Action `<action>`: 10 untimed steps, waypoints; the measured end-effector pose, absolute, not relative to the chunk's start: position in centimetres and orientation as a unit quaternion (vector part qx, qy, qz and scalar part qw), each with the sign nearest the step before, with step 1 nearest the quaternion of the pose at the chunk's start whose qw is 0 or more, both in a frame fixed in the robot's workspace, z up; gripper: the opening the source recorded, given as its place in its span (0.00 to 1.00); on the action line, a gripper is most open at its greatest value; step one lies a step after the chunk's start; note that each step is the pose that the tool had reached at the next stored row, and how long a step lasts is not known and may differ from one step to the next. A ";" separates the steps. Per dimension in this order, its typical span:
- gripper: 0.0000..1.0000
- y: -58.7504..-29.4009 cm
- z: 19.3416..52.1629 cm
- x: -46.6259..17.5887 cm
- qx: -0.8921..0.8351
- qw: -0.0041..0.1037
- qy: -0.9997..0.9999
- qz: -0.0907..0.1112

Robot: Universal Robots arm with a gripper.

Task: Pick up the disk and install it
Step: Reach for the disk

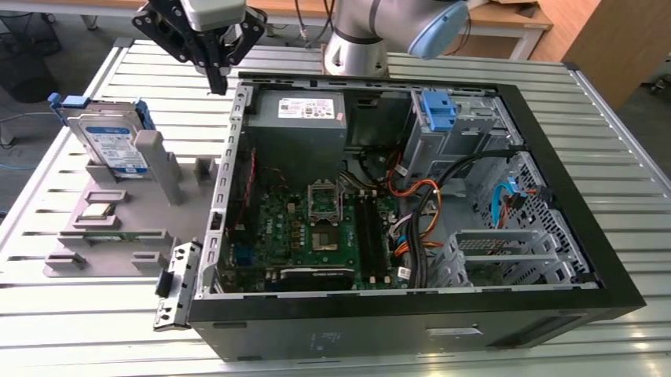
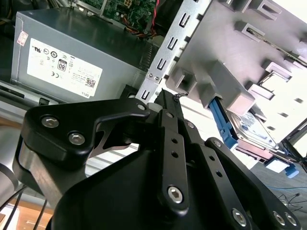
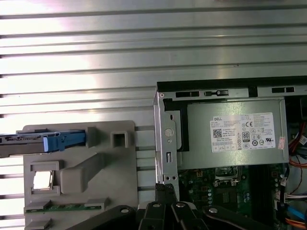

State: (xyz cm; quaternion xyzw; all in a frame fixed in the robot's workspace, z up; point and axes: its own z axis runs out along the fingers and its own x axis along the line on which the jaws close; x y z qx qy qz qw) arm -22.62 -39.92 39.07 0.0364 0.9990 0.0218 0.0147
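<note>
i have the end effector (image 1: 217, 78) hanging over the corner of the open computer case (image 1: 419, 312), beside the power supply (image 1: 304, 110), its fingers clenched together on nothing. the disk (image 1: 105, 145) stands on edge in the grey rack (image 1: 147, 214) on the worktop (image 1: 63, 330), well apart from the end effector. i judge it is propped that way so its blue handle is easy to reach. the case holds the power supply, a circuit board (image 1: 314, 228) and a drive cage (image 1: 477, 118) with a blue bracket (image 1: 438, 110).

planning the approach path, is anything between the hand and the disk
Nothing visible does. The hand hangs over the computer case's edge; the disk stands upright in the grey holder, with open air between them.
</note>
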 end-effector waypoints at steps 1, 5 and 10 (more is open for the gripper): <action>0.10 -39.9 39.1 -22.7 0.036 0.015 0.999 0.022; 0.10 -39.9 39.1 -22.7 0.036 0.015 0.999 0.022; 0.10 -39.9 39.1 -22.8 0.036 0.015 0.999 0.022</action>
